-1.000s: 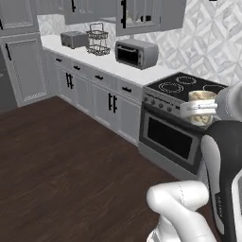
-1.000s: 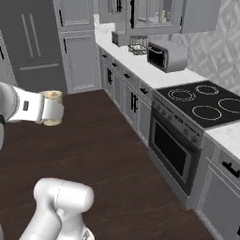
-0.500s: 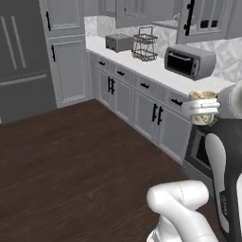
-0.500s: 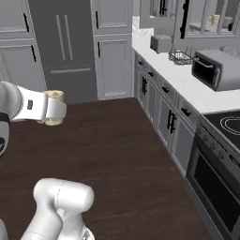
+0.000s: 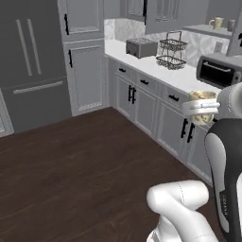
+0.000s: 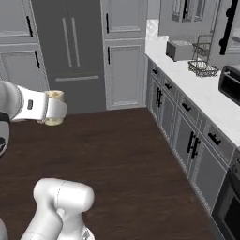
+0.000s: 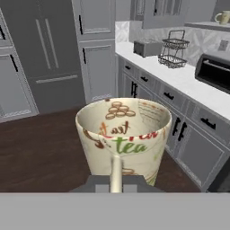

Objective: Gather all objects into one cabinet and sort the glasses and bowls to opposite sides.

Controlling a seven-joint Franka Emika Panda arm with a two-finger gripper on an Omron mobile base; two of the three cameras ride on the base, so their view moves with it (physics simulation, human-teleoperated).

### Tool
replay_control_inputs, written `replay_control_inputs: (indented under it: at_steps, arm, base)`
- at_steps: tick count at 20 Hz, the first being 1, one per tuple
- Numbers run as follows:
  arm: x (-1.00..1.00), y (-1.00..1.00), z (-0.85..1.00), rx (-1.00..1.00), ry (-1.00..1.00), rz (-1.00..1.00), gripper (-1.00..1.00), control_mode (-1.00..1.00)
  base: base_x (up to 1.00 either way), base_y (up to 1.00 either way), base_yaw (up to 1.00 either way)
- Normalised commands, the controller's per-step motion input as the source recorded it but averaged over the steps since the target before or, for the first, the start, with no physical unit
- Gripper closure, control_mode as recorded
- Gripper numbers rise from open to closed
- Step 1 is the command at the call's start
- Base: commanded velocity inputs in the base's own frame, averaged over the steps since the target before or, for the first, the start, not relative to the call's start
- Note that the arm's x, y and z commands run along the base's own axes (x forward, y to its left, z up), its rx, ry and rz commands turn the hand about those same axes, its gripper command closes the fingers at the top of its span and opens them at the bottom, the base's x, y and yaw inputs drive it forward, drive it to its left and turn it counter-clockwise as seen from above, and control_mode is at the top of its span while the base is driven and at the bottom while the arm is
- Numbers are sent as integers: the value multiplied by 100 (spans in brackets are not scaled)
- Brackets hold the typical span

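My gripper [image 5: 199,108] is shut on a cream patterned cup [image 5: 203,97], one of the glasses, and holds it upright in the air over the dark floor. From the right the same cup [image 6: 56,120] sits at the end of my white hand [image 6: 50,108]. Close up, the cup [image 7: 123,130] shows brown and green tea lettering, with its handle between my fingertips [image 7: 99,182]. Another cream cup [image 5: 216,22] stands on a high shelf [image 5: 204,30] of the grey upper cabinet [image 7: 170,10] at the far right.
A grey fridge [image 6: 70,47] and tall cabinets stand ahead. The white counter [image 6: 206,101] on the right carries a toaster [image 5: 142,47], a wire basket [image 5: 171,54] and a toaster oven [image 5: 218,71]. A cabinet door with a black bar handle [image 6: 228,26] hangs above.
The whole picture has swung as the base turned: the stove has slid out, the fridge has come into view. The cup stays in my shut gripper.
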Motion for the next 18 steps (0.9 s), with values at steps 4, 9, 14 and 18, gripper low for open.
replay_control_inputs:
  at_steps: [4,9,14,18]
  arm:
    - [0,0,0,0,0,0,100,100]
    - [0,0,0,0,0,0,100,100]
    - [0,0,0,0,0,0,100,100]
    - [0,0,0,0,0,0,100,100]
  base:
    - [100,44,0]
    - [76,57,-31]
    - [53,36,-67]
    - [67,62,-65]
